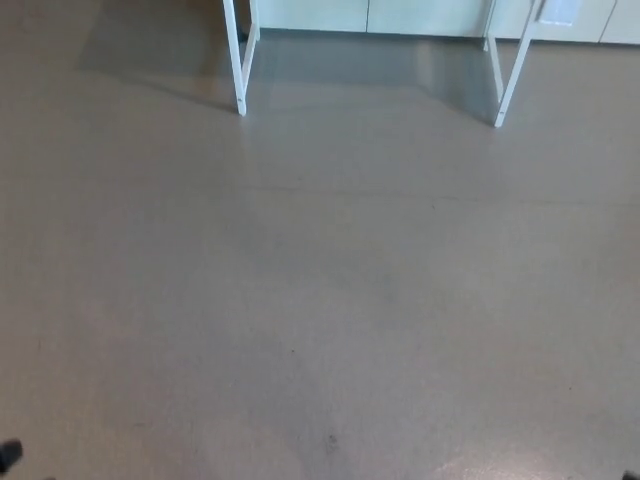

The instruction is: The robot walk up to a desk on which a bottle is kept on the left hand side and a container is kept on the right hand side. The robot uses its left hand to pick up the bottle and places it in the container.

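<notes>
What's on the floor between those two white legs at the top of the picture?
Nothing stands between the left white leg and the right white leg; the head view shows only bare grey floor there, partly shaded.

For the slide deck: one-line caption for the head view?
Approach phase: bare grey floor ahead, white desk legs at the top edge; bottle and container out of frame.

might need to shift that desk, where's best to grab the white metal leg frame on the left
Wrap the slim white metal left leg just above its foot, coming from the front: it is a thin bar with open grey floor before it.
</notes>
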### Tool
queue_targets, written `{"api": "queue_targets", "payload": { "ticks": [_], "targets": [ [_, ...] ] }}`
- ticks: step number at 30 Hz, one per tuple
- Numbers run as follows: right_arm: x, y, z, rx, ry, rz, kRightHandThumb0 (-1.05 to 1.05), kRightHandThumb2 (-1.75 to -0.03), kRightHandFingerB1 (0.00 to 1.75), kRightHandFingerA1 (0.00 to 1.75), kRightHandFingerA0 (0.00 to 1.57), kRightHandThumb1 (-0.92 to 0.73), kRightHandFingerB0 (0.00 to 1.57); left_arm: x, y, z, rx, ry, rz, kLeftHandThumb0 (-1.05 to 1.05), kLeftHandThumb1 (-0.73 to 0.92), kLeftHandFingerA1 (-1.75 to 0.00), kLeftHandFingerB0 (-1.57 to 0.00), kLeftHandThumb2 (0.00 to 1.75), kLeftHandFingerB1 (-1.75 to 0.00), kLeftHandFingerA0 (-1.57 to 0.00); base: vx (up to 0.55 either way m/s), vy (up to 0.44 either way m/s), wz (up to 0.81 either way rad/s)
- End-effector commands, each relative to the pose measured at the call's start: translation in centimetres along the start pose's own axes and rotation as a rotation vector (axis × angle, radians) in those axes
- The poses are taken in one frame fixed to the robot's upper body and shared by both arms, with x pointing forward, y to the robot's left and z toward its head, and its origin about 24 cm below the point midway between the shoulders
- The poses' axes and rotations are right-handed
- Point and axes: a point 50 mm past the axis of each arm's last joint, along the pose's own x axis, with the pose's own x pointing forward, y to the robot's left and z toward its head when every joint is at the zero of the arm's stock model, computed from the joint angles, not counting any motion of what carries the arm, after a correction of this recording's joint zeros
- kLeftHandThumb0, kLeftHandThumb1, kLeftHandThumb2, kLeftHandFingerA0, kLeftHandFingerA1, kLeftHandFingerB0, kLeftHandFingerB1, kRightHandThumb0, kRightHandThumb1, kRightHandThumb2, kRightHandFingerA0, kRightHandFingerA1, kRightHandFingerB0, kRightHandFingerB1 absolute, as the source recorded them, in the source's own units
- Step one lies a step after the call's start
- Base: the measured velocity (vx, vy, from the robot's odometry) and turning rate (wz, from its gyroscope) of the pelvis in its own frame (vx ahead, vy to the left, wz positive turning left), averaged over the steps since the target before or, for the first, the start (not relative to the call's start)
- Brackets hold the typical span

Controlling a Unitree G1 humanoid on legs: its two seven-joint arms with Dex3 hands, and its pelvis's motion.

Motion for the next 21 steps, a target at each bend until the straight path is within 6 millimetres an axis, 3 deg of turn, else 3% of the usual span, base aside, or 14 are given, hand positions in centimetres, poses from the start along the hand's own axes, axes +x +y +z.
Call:
{"api": "queue_targets", "payload": {
  "ticks": [1,3,4,5,9,10,12,13,15,17,18,19,20,21],
  "targets": [
    [0.06,-1.22,5.23,0.595,-0.213,0.194,-0.3,-0.6,0.44,0.54,0.47,-0.36,0.34,-0.53,1.87,6.1,-0.487,-0.297,-0.269,-0.04,0.72,-0.3,-0.13,0.62,-0.27,-0.15,0.04,-0.017,0.09],
    [0.05,-1.25,5.23,0.603,-0.21,0.201,-0.33,-0.62,0.45,0.55,0.47,-0.36,0.33,-0.53,1.88,6.1,-0.487,-0.294,-0.268,-0.04,0.72,-0.3,-0.13,0.62,-0.27,-0.16,0.09,-0.11,0.07],
    [0.1,-1.24,5.36,0.608,-0.21,0.206,-0.29,-0.53,0.39,0.5,0.5,-0.45,0.36,-0.5,1.87,6.18,-0.489,-0.295,-0.266,-0.05,0.71,-0.31,-0.15,0.61,-0.27,-0.17,0.1,-0.162,0.1],
    [0.15,-1.25,5.46,0.612,-0.207,0.209,-0.38,-0.66,0.47,0.55,0.46,-0.37,0.33,-0.49,1.86,6.24,-0.49,-0.297,-0.265,-0.05,0.71,-0.31,-0.15,0.61,-0.27,-0.17,0.13,-0.193,0.11],
    [0.16,-1.25,5.71,0.609,-0.205,0.212,-0.4,-0.68,0.48,0.56,0.47,-0.38,0.33,-0.52,1.83,6.34,-0.49,-0.302,-0.271,-0.06,0.7,-0.31,-0.15,0.61,-0.27,-0.16,0.16,-0.322,0.2],
    [0.23,-1.13,5.8,0.644,-0.189,0.202,-0.47,-0.57,0.41,0.5,0.54,-0.6,0.42,-0.55,1.89,6.33,-0.486,-0.301,-0.268,-0.08,0.7,-0.32,-0.15,0.62,-0.28,-0.18,0.17,-0.422,-0.26],
    [0.24,-1.12,5.81,0.648,-0.186,0.201,-0.47,-0.57,0.41,0.5,0.54,-0.6,0.42,-0.56,1.9,6.32,-0.486,-0.301,-0.269,-0.08,0.7,-0.32,-0.15,0.62,-0.28,-0.18,0.24,-0.2,-0.03],
    [0.21,-1.09,5.86,0.647,-0.187,0.201,-0.75,-0.66,0.43,0.5,0.51,-0.88,0.44,-0.52,1.92,6.35,-0.487,-0.295,-0.265,-0.1,0.7,-0.32,-0.17,0.6,-0.28,-0.19,0.27,-0.126,-0.03],
    [0.18,-1.06,6.0,0.646,-0.186,0.2,-0.85,-0.71,0.43,0.52,0.5,-0.84,0.4,-0.56,1.91,6.29,-0.488,-0.295,-0.269,-0.11,0.69,-0.32,-0.14,0.62,-0.28,-0.17,0.26,-0.086,-0.01],
    [0.19,-1.07,6.06,0.645,-0.184,0.199,-0.79,-0.66,0.43,0.49,0.49,-0.88,0.41,-0.59,1.9,6.25,-0.488,-0.296,-0.273,-0.12,0.69,-0.32,-0.14,0.61,-0.28,-0.17,0.21,-0.027,-0.07],
    [0.23,-1.14,6.03,0.666,-0.18,0.2,-0.59,-0.58,0.44,0.51,0.53,-0.62,0.41,-0.61,1.94,6.22,-0.493,-0.295,-0.274,-0.12,0.68,-0.32,-0.15,0.62,-0.28,-0.18,0.3,0.032,-0.1],
    [0.23,-1.14,6.03,0.666,-0.18,0.2,-0.59,-0.58,0.44,0.51,0.53,-0.62,0.41,-0.61,1.94,6.22,-0.493,-0.295,-0.274,-0.12,0.68,-0.32,-0.15,0.62,-0.28,-0.18,0.32,0.069,-0.14],
    [0.25,-1.15,6.09,0.664,-0.18,0.203,-0.3,-0.54,0.44,0.51,0.52,-0.48,0.41,-0.61,1.97,6.27,-0.492,-0.295,-0.268,-0.12,0.67,-0.32,-0.17,0.6,-0.28,-0.2,0.3,0.132,-0.14],
    [0.2,-1.14,6.13,0.65,-0.184,0.21,-0.16,-0.53,0.43,0.51,0.48,-0.39,0.38,-0.62,1.98,6.29,-0.492,-0.295,-0.268,-0.13,0.67,-0.32,-0.16,0.6,-0.28,-0.2,0.32,0.182,-0.13]
  ]
}}
